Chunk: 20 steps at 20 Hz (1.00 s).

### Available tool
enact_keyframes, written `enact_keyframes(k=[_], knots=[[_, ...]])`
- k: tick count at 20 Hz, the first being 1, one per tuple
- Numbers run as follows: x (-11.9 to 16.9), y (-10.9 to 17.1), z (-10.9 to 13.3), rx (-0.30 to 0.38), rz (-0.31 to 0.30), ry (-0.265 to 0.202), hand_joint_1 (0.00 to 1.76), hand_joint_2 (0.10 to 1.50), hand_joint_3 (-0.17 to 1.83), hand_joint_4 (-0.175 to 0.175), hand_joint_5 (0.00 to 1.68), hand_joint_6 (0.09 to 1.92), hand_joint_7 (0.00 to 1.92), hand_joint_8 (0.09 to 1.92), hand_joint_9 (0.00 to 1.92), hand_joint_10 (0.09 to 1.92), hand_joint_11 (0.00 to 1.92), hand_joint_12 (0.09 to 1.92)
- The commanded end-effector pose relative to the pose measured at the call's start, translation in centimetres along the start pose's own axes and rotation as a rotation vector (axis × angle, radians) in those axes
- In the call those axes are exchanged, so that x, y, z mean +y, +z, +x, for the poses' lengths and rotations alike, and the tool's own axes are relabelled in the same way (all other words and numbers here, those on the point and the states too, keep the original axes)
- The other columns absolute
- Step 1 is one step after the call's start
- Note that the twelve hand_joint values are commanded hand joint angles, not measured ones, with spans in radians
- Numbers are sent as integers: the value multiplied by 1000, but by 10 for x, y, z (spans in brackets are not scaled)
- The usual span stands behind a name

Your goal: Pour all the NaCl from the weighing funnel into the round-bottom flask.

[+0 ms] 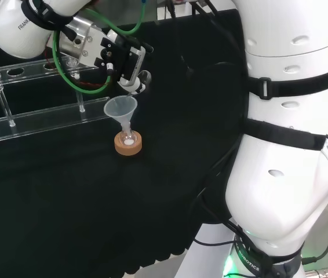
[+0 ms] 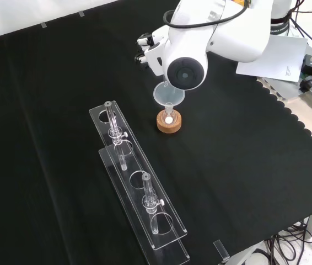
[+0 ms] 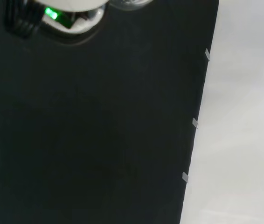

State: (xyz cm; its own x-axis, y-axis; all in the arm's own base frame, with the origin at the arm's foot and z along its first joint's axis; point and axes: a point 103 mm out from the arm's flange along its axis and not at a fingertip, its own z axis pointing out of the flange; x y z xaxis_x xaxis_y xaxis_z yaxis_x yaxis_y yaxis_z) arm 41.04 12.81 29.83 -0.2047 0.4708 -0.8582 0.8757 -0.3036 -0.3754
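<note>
Item: clear funnel (image 1: 121, 108), wide mouth up, stem seated in neck of small round-bottom flask (image 1: 128, 139); flask sits in cork ring (image 1: 128, 145) near mid surface (image 1: 65, 191); white NaCl visible at flask bottom in head & front views

Robot hand (image 1: 126, 63): just above & beside funnel rim, tilted down toward it; fingers appear curled round a small clear piece, prob. the weighing funnel (image 1: 137, 87), though glass too faint to confirm contents

Also: clear acrylic rack (image 2: 139, 196) w/ tubes, well apart

Risks, judged: funnel only rests in neck, so a nudge from robot hand could tip it or topple flask off ring; tilt too quick = salt over the rim onto cloth; grains may cling inside, leaving pour incomplete
</note>
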Motion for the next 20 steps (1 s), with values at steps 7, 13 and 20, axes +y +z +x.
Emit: enact_keyframes(k=[7, 13, 20], knots=[[0, -3, 3, -37, 2, 10, 1105, 692, 640, 175, 1201, 794, 493, 645, 947, 301, 846, 1015], [-1, -5, 5, -47, 2, 14, 1106, 691, 641, 175, 1201, 794, 493, 645, 947, 301, 847, 1014], [-2, -9, 7, -72, 2, 20, 1106, 690, 641, 175, 1203, 792, 492, 645, 947, 300, 848, 1013]])
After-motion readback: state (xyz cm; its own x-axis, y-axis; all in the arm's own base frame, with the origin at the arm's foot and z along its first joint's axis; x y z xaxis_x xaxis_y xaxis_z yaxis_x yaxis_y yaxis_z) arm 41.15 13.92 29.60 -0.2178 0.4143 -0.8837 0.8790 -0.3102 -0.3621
